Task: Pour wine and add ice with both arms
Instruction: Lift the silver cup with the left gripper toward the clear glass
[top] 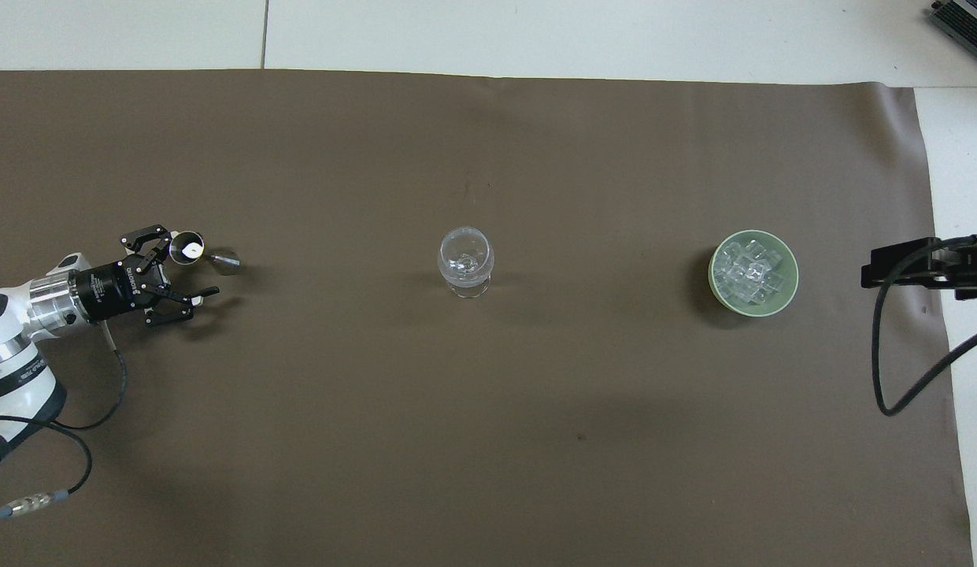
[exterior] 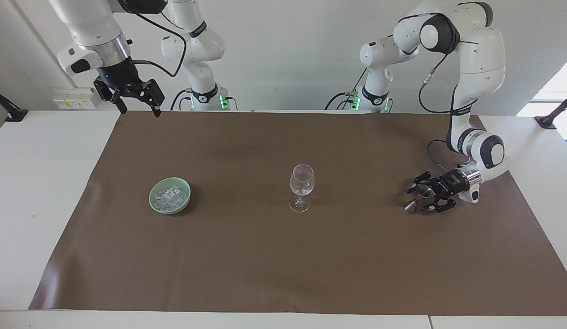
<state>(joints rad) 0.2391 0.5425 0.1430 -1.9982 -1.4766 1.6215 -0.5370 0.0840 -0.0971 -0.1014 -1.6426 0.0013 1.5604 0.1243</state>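
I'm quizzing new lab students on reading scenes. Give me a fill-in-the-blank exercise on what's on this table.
1. The ice lies in a green ____.
2. The wine glass stands between the bowl and the small metal ____.
3. The ____ gripper is low at the measuring cup.
4. The right gripper waits, raised, with its fingers ____.

Missing words: bowl; measuring cup; left; open

White lettering marks the left gripper (top: 190,272), too small to read.

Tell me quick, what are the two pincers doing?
Left pincer: open around the small metal cup, not gripping yet.
Right pincer: open, holding nothing, waiting.
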